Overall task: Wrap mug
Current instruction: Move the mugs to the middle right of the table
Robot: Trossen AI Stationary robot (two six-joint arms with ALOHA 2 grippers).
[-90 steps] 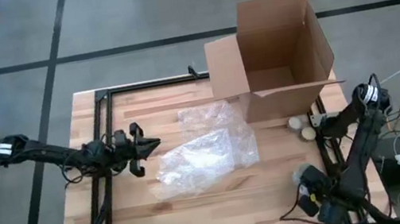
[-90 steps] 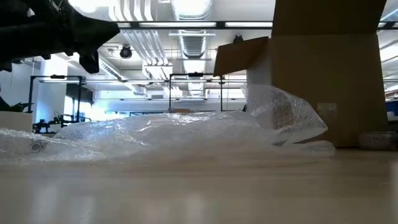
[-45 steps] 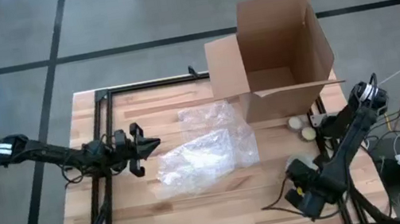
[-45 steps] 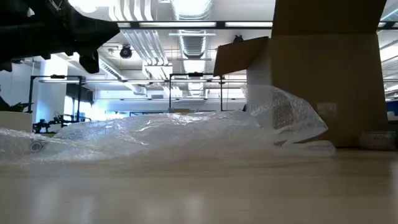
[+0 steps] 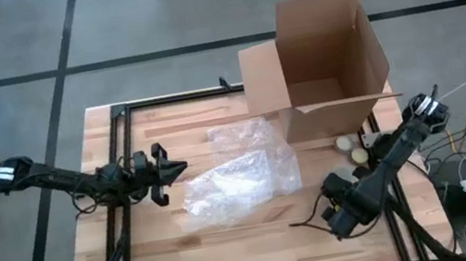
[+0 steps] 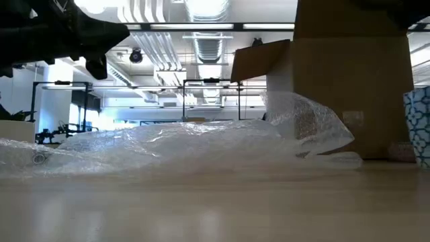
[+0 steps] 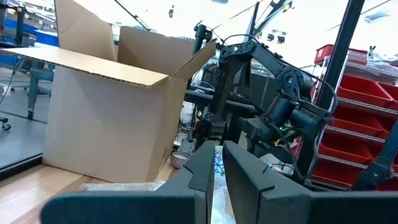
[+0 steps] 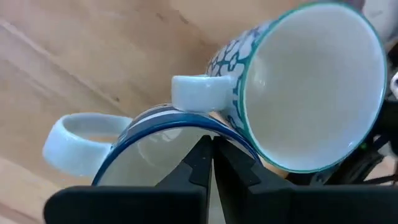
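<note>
right hand [image 5: 340,216] over mug [image 8: 155,149]; cardboard box [image 5: 325,60] open.

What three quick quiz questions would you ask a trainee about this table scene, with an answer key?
1. True or false: the cardboard box has its top flaps shut.
2. What lies on the table between the left gripper and the right gripper? A) bubble wrap B) a folded towel C) newspaper
3. Fill in: the right wrist view shows ___ mugs close to that gripper.

Key:
1. False; the flaps stand open.
2. A.
3. Two: a blue-rimmed mug at the fingertips and a patterned mug beside it.
</note>
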